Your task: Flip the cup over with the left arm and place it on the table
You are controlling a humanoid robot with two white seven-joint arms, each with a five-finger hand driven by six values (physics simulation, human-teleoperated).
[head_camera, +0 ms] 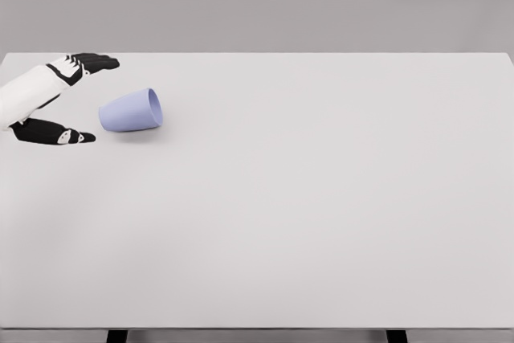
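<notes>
A pale lavender cup [131,110] lies on its side on the white table [321,198], at the far left, with its mouth facing right. My left hand [76,98] comes in from the left edge and sits just left of the cup's base. Its black fingers [92,62] are spread wide, the thumb [56,133] low and the others high, with the cup outside the span and not touched. The right arm is out of view.
The table's far edge [257,54] runs behind the hand and cup. Black table legs [116,336] show below the near edge.
</notes>
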